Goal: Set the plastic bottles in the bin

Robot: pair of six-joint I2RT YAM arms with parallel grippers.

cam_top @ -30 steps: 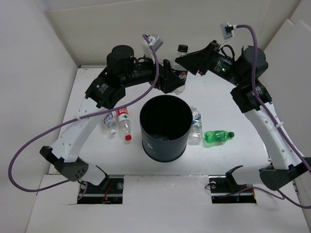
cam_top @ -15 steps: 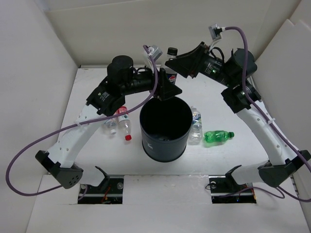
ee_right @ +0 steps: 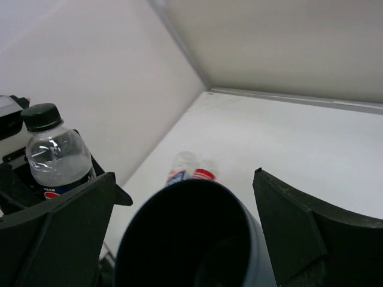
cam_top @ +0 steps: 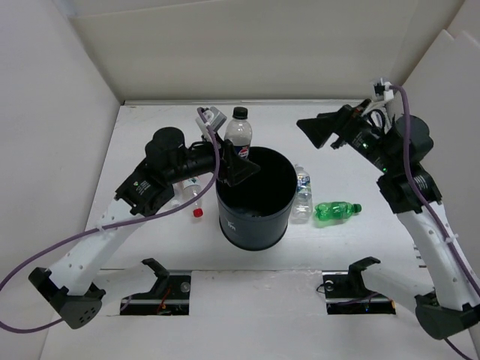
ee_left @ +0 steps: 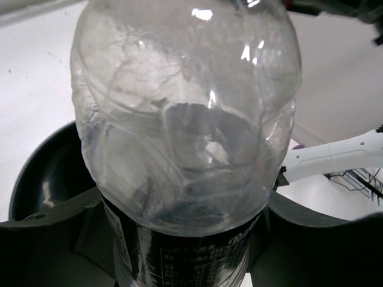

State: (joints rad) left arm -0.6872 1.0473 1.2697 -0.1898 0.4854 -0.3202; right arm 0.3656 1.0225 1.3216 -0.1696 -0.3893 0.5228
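Note:
A clear plastic bottle [cam_top: 239,133] with a dark label and black cap stands upright at the far left rim of the black bin [cam_top: 251,229]. My left gripper [cam_top: 238,159] is shut on its labelled lower body. In the left wrist view this bottle [ee_left: 185,119] fills the frame between the fingers of that gripper [ee_left: 185,257]. My right gripper [cam_top: 324,131] hangs open and empty at the back right, facing the bin [ee_right: 197,184]. A clear bottle [cam_top: 301,193] and a green bottle [cam_top: 336,211] lie right of the bin. A red-labelled bottle [cam_top: 194,199] lies to its left.
White walls close in the table [cam_top: 352,247] at the back and both sides. Beyond the bin, the right wrist view shows the red-labelled bottle [ee_right: 204,173] and a blue-labelled one [ee_right: 179,170] lying side by side. The held bottle [ee_right: 57,152] is at that view's left.
My left gripper closed on the bottle that the right gripper held by its upper body. The right gripper opened and drew back to the right. The left arm brought the bottle nearer, to the bin's rim.

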